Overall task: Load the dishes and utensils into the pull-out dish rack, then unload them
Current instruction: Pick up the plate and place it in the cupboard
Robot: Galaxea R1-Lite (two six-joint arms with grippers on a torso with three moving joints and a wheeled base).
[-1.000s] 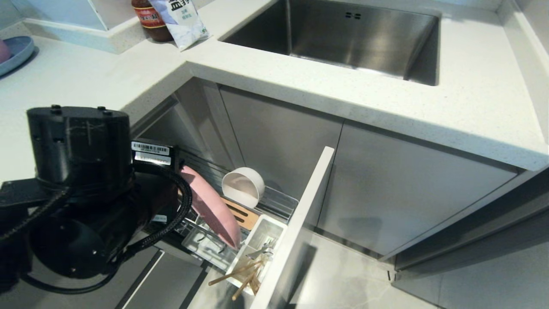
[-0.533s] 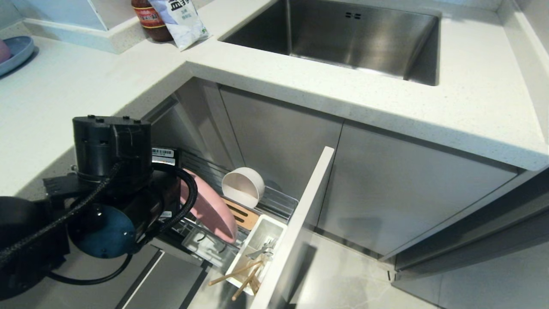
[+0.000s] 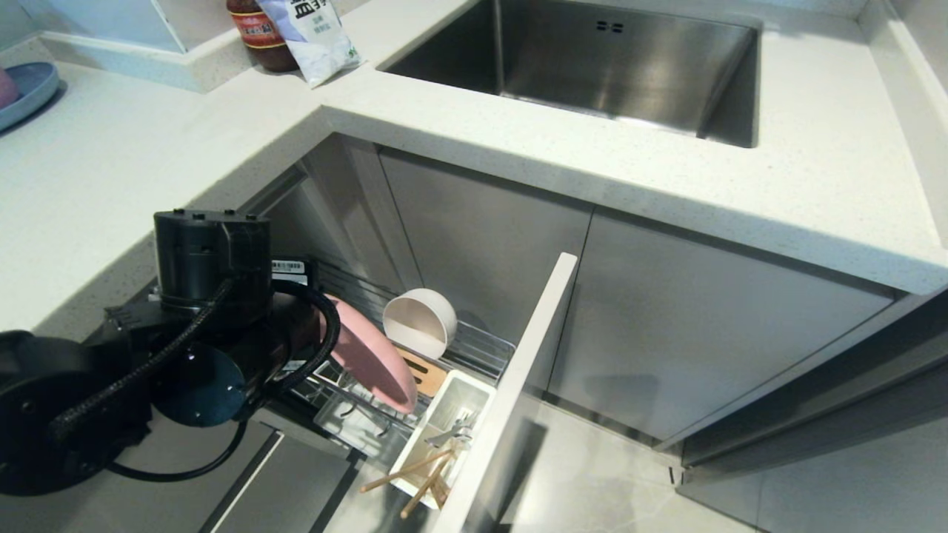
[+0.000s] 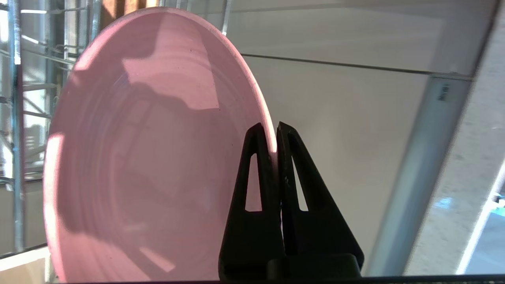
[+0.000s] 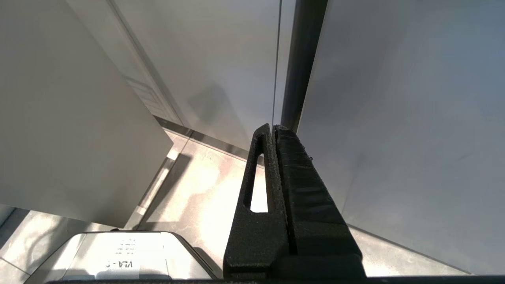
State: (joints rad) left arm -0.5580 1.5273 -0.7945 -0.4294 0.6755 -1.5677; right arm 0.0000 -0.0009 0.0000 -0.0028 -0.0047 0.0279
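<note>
My left gripper (image 4: 270, 128) is shut on the rim of the pink plate (image 4: 150, 157). The plate (image 3: 374, 363) stands tilted on edge over the wires of the pull-out dish rack (image 3: 485, 346), and my left arm hides the gripper in the head view. Behind the plate, an off-white bowl (image 3: 420, 322) rests on its side in the rack beside the brown wooden strip (image 3: 424, 375). The white cutlery box (image 3: 475, 391) holds chopsticks (image 3: 415, 474) and silver cutlery (image 3: 455, 431). My right gripper (image 5: 273, 128) is shut and empty, out of the head view.
The rack's tall white front panel (image 3: 522, 377) stands open to the right of the box. Above are the white countertop (image 3: 148, 148) and steel sink (image 3: 615, 66). A blue plate (image 3: 26, 89), a jar (image 3: 259, 37) and a bag (image 3: 315, 33) sit at the back left.
My left arm has sunk and moved away from the camera toward the rack, keeping its hold on the pink plate. The bowl, chopsticks and cutlery have not moved.
</note>
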